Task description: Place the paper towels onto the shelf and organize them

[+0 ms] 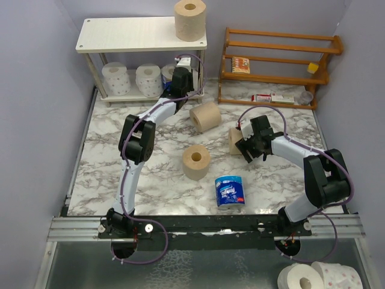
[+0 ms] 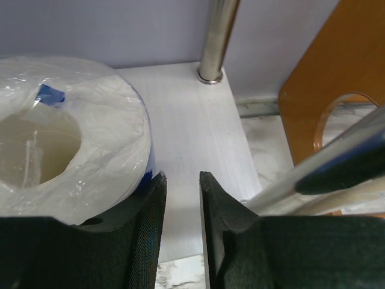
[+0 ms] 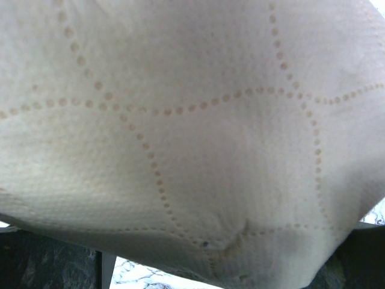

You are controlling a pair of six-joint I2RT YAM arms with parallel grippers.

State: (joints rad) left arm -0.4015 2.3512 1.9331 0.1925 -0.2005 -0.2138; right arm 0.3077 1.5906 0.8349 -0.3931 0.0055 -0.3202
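1. The white two-tier shelf (image 1: 120,35) is placed at the table's far left. A tan roll (image 1: 190,20) is stood upright on the right end of its top board.
2. Two pink-dotted rolls (image 1: 116,79) and a blue-wrapped roll (image 2: 66,150) are lined up upright on the lower board.
3. On the table, a second tan roll (image 1: 205,117) is laid on its side, a third tan roll (image 1: 196,161) is stood upright, and a second blue-wrapped roll (image 1: 230,191) is seen near the front edge.
4. A fourth tan roll (image 1: 234,139) is close against the right gripper (image 1: 242,144).

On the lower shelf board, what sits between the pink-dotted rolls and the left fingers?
A blue-wrapped roll, standing on end, with the left fingers close beside it. The top view shows the row; the left wrist view, its wrapper.
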